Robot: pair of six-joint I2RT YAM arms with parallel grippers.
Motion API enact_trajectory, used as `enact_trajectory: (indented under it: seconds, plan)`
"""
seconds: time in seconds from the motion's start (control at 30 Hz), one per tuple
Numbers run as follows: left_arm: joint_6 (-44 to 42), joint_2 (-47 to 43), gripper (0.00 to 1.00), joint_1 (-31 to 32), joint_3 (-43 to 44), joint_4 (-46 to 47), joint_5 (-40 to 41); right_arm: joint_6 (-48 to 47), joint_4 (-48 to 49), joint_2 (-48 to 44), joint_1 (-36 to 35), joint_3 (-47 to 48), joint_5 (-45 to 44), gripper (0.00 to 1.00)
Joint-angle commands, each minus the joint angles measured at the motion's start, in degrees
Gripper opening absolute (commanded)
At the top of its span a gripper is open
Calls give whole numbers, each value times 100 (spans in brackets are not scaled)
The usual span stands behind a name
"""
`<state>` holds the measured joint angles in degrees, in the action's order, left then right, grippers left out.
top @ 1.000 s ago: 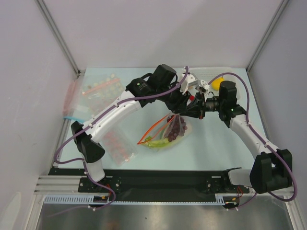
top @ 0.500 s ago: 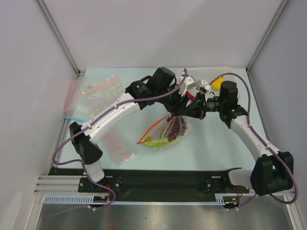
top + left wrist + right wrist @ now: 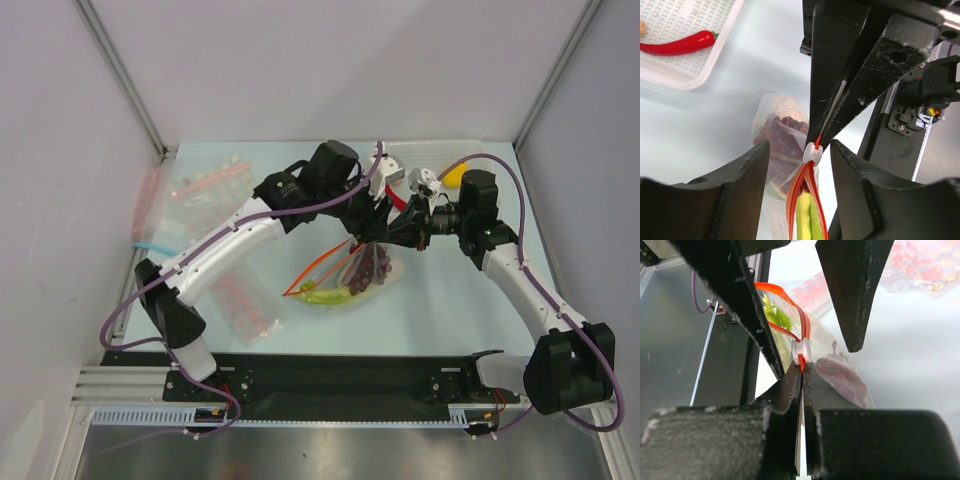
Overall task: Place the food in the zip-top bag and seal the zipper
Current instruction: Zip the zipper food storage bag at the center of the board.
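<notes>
The clear zip-top bag (image 3: 352,282) hangs in mid-table, lifted at its far corner. Inside are the dark grapes (image 3: 372,268) and the green scallion (image 3: 325,296). Its red-orange zipper (image 3: 318,270) gapes open along the left. My right gripper (image 3: 380,238) is shut on the zipper's end (image 3: 801,365), just behind the white slider (image 3: 801,351). My left gripper (image 3: 362,236) is open, its jaws on either side of the slider (image 3: 811,154) without touching it. The grapes (image 3: 782,135) and scallion (image 3: 807,220) also show in the left wrist view.
A white tray (image 3: 695,80) with a red chili (image 3: 677,44) stands behind the bag. A yellow fruit (image 3: 452,175) lies at the back right. Bags printed with red dots (image 3: 210,190) (image 3: 245,300) and a bag with a blue strip (image 3: 150,243) lie at the left.
My left arm has swung a little to the left and to the front, its gripper staying at the slider. The right gripper and the bag have hardly moved.
</notes>
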<state>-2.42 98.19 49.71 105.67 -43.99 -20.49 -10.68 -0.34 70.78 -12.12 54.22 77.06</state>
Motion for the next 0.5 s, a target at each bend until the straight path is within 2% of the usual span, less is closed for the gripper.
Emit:
enact_trajectory:
  seconds: [0.0,0.23,0.47]
  plan:
    - [66,-415,56,-23,-46,347,-192,-207,60,-258,-36,36,240,0]
    - [57,-450,43,-85,-64,330,-341,-224,60,-267,-45,28,248,0]
    - [-101,-310,41,-85,50,136,-438,-207,60,-249,-71,80,275,0]
